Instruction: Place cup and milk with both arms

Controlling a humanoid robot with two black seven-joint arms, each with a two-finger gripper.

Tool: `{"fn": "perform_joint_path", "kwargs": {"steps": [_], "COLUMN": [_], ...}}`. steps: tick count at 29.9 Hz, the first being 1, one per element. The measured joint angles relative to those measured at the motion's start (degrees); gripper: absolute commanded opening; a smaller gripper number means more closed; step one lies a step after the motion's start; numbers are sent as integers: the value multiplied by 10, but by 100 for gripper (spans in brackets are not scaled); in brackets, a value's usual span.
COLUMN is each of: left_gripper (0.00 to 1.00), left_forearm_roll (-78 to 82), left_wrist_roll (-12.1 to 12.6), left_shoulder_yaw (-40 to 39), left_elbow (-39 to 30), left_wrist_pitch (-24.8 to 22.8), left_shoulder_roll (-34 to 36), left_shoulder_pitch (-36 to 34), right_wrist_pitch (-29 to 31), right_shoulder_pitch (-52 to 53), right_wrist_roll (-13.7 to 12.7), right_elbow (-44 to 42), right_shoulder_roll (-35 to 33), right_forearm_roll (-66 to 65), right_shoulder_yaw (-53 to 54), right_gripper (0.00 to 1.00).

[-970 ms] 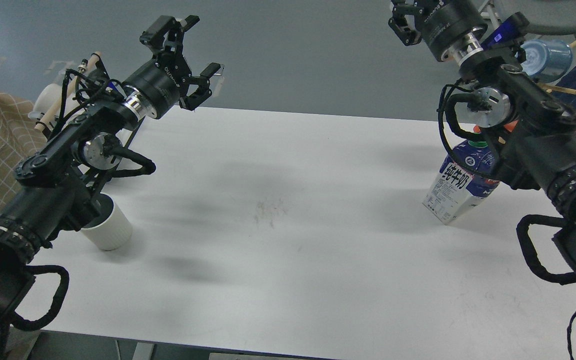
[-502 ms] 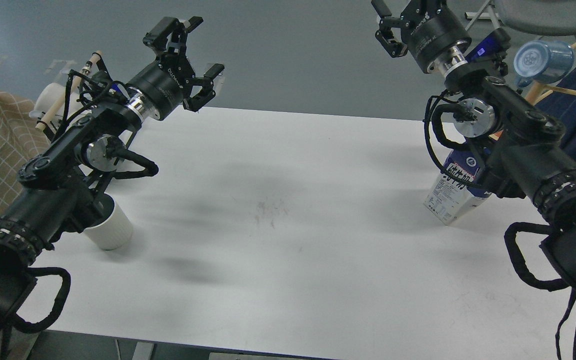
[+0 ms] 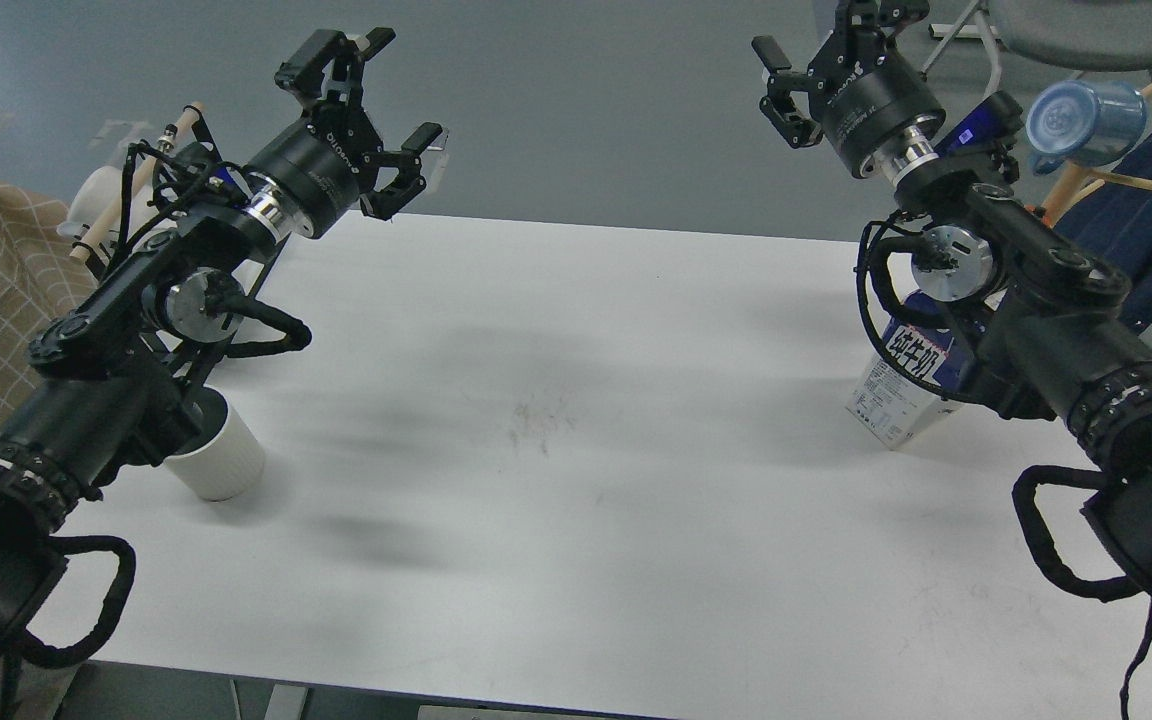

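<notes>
Left gripper (image 3: 376,105) fingers spread wide, empty, raised above the white table's (image 3: 576,420) far left corner. Right gripper (image 3: 831,45) likewise parted, empty, beyond the table's far right edge. White cup (image 3: 221,458) upright on the table near its left edge, half under the left arm; milk carton (image 3: 904,385) upright near its right edge, partly behind the right arm

Single view, taken from the robot's head, above the near edge of the white table (image 3: 576,480), facing forward and down. The near edge runs along the bottom of frame; the far edge lies across the upper third, with grey floor beyond. Left and right edges are cut off by the frame. Range is close: both arms enter large from the lower corners.
</notes>
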Motion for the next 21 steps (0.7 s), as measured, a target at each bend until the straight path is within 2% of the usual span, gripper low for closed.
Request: {"fn": "perform_joint_path", "kwargs": {"steps": [10, 21], "left_gripper": [98, 98], "left_forearm_roll": [-75, -71], "left_wrist_roll": [1, 1], "left_shoulder_yaw": [-16, -6], "left_elbow": [33, 33], "left_wrist_pitch": [0, 0], "left_shoulder_roll": [3, 3], "left_shoulder_pitch": [-1, -7], "right_wrist_pitch": [0, 0], "right_shoulder_pitch": [2, 2], "right_wrist_roll": [0, 0], "right_elbow": [-19, -19], "right_shoulder_roll": [5, 5], "right_forearm_roll": [1, 1], "right_shoulder_yaw": [-1, -3], "right_gripper": [100, 100]}}
